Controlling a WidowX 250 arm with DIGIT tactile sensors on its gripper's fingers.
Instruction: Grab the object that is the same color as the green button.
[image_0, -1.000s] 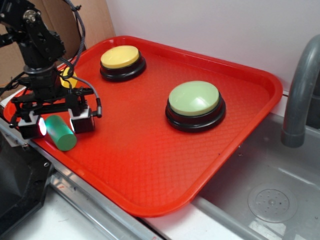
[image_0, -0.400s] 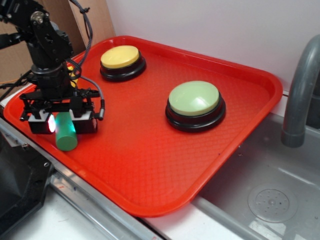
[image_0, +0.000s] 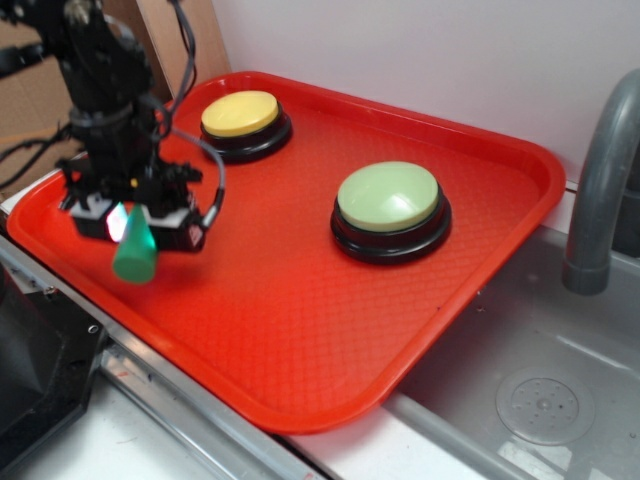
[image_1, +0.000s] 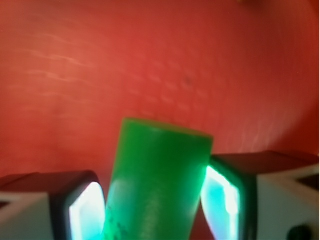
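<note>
Between the two glowing pads of the gripper (image_0: 133, 222) sits the green cylinder (image_0: 134, 252), clamped roughly level with one end sticking out toward the exterior camera. In the wrist view the cylinder (image_1: 155, 185) fills the gap between the pads, its sides pressed against the lit faces on either side, and its flat end points away toward the red surface beyond. The gripper (image_1: 155, 212) is closed on it. From the exterior view the cylinder tilts slightly and is still low over the left part of the red tray (image_0: 300, 330), inside the rim.

Farther out on the tray, the yellow button (image_0: 243, 122) stands on its black base near the back left corner, just behind the arm. The green button (image_0: 390, 208), paler than the cylinder, stands well apart toward the right middle of the tray. Beyond the tray's right side lie a grey sink (image_0: 540, 400) and a curved grey faucet (image_0: 600, 190).
</note>
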